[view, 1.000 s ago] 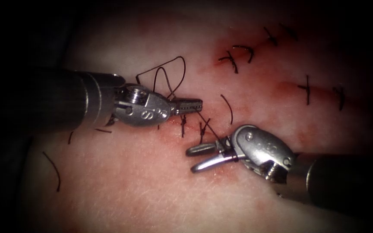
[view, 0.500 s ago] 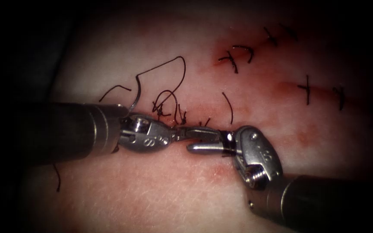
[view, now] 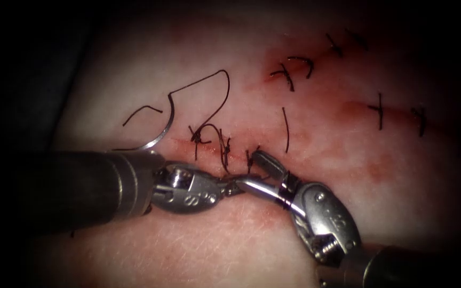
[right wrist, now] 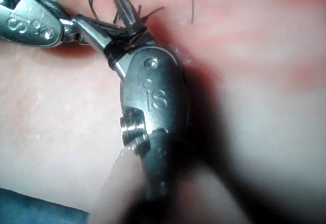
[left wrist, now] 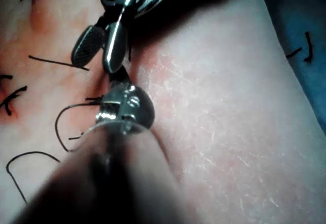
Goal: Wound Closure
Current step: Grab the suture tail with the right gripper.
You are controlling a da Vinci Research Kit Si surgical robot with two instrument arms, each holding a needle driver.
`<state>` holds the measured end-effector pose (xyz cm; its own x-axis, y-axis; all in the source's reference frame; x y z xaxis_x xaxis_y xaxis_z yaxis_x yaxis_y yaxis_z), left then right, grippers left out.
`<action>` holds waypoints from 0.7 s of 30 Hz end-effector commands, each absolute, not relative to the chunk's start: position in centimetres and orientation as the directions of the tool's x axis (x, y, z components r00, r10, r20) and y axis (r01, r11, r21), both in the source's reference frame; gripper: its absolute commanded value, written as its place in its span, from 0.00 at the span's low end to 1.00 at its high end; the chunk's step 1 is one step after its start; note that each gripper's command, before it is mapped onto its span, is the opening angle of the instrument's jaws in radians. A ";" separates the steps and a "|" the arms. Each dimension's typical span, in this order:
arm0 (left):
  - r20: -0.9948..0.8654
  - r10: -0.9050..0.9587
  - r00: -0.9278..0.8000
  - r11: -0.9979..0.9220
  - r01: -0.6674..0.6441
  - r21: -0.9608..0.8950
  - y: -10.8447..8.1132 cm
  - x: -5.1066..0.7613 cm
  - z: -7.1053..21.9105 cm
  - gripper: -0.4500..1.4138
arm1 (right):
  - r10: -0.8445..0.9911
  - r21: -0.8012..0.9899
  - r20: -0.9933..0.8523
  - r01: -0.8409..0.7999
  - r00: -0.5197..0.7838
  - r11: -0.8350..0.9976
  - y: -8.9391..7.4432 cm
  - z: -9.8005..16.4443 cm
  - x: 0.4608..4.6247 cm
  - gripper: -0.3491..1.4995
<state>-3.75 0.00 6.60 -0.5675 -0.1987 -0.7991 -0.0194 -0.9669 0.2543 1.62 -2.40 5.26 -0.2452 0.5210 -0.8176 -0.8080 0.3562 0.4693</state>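
Tissue: we see pale pork tissue (view: 150, 245) across the frame, red fluid (view: 265, 213) at centre, dark surroundings at left and top.
Cut: it (view: 209, 145) runs across the centre; finished stitches (view: 292, 66) sit at upper right.
Needle: it (view: 161, 133) lies free on the tissue, left of centre, above the left shaft, held by neither tool.
Thread: it (view: 217, 85) loops from the needle to the stitches at the cut.
Left tool: its (view: 233, 186) tip meets the right jaws; we cannot tell its grip.
Right tool: its (view: 257, 170) jaws are spread apart, thread wound round their base, gripping nothing we can see.
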 end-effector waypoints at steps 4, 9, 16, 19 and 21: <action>-0.801 -0.194 -0.567 -0.968 -0.024 0.251 0.0 -3.90 6.7 0.00 | 0.532 0.454 -0.811 -0.836 -0.244 0.308 -2.4 5.4 1.64 0.86; -0.806 -0.194 -0.560 -0.966 -0.034 0.256 0.0 -3.98 6.7 0.00 | 0.563 0.495 -0.767 -0.842 -0.309 0.212 -2.3 5.5 1.45 0.85; -0.808 -0.194 -0.557 -0.966 -0.036 0.257 0.1 -4.01 6.8 0.00 | 0.567 0.545 -0.723 -0.830 -0.395 0.116 -2.2 5.5 1.10 0.82; -0.806 -0.192 -0.559 -0.966 -0.039 0.257 0.1 -4.05 6.8 0.00 | 0.566 0.534 -0.725 -0.839 -0.393 0.102 -2.2 5.6 1.06 0.83; -0.808 -0.191 -0.557 -0.966 -0.041 0.257 0.1 -4.09 6.8 0.00 | 0.566 0.535 -0.723 -0.839 -0.396 0.097 -2.1 5.6 1.03 0.80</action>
